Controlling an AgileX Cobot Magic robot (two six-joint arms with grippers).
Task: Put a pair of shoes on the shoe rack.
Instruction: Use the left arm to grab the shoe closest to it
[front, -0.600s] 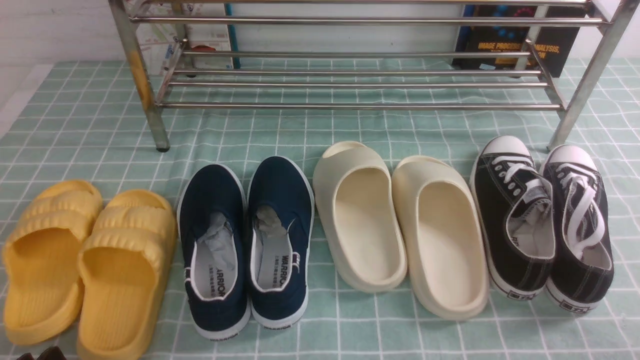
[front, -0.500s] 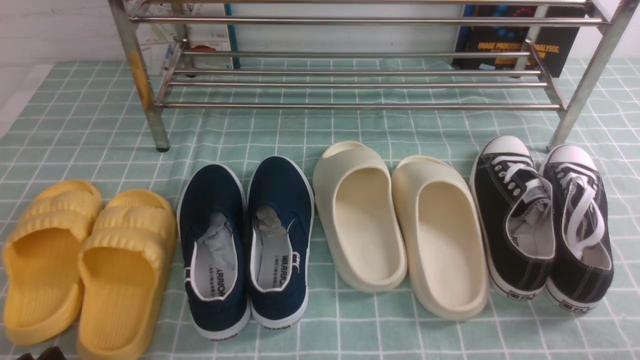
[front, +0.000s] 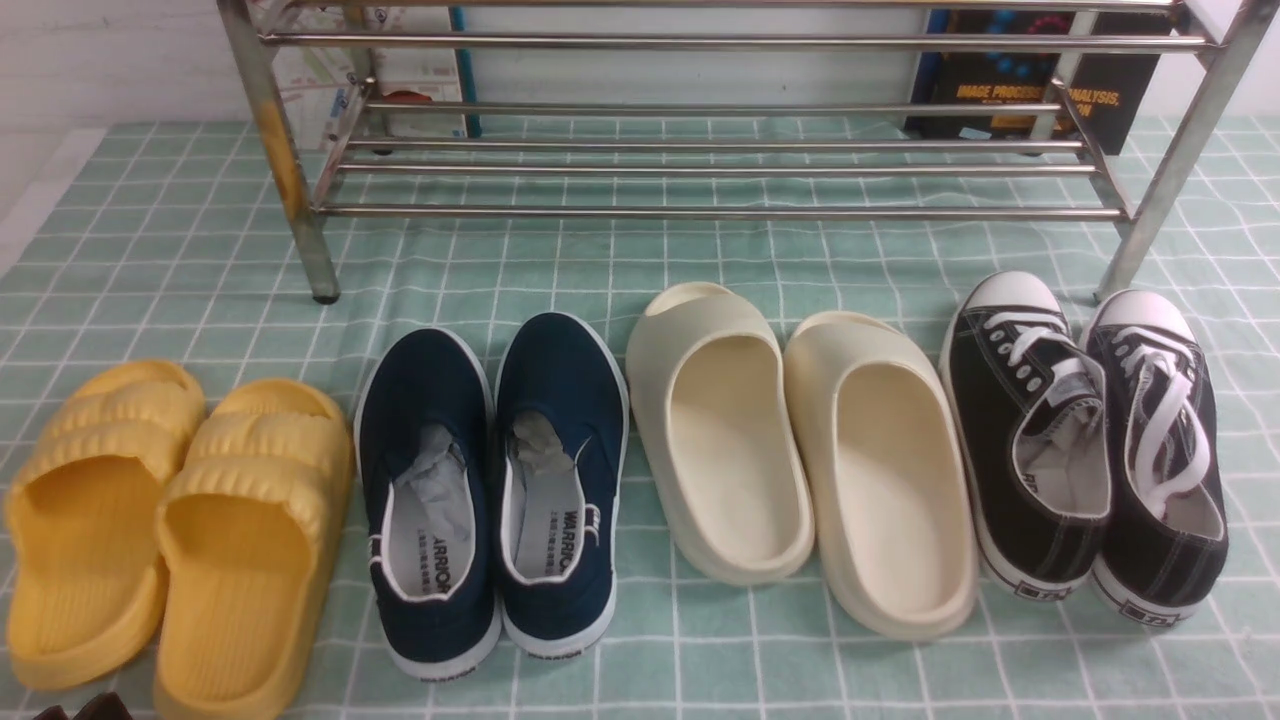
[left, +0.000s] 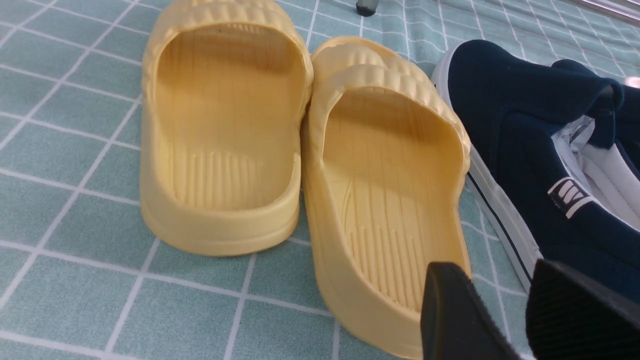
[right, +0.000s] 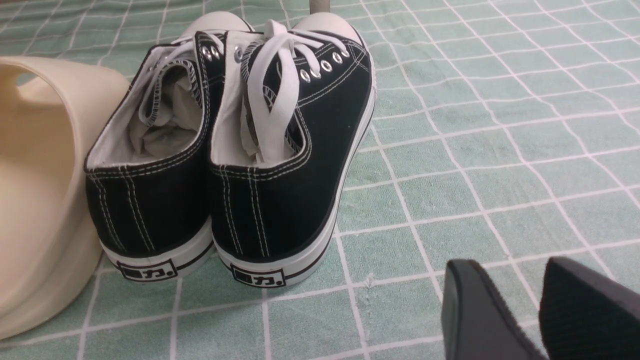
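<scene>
The pair of shoes (front: 560, 390), navy slip-ons with white soles and "WARRIOR" insoles, stands side by side on the checked cloth, toes toward the shoe rack (front: 700, 211). The rack's steel bars span the back of the front view, with nothing on them. In the left wrist view my left gripper (left: 492, 272) hangs open and holds nothing. It is on the near side of the yellow slippers' heels. Only its dark tips (front: 78, 710) show in the front view. My right gripper (right: 505, 270) is open over bare cloth, to the right of the black sneakers' heels.
Yellow slippers (front: 170, 520) sit left of the navy pair; cream clogs (front: 800, 450) and black lace-up sneakers (front: 1090, 440) sit to its right. All stand in one row before the rack. Books (front: 1030, 90) lean on the wall behind the rack.
</scene>
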